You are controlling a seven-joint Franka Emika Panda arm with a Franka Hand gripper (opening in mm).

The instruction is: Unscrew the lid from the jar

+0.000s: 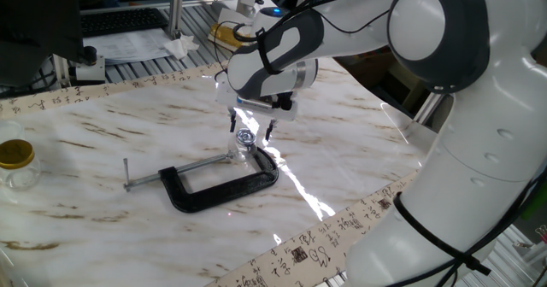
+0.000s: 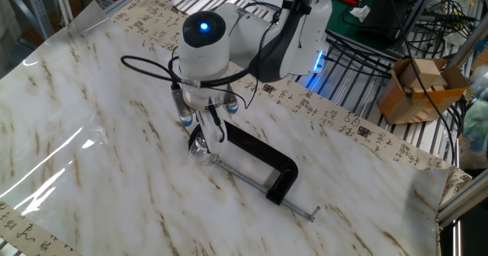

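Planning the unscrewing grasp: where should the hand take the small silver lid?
Grip the lid by its round rim, coming straight down from above: it faces up on the upright jar, and the C-clamp crowds its base.

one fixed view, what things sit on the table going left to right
gold-lid jar → clamp → small jar, with the open hand just above its lid
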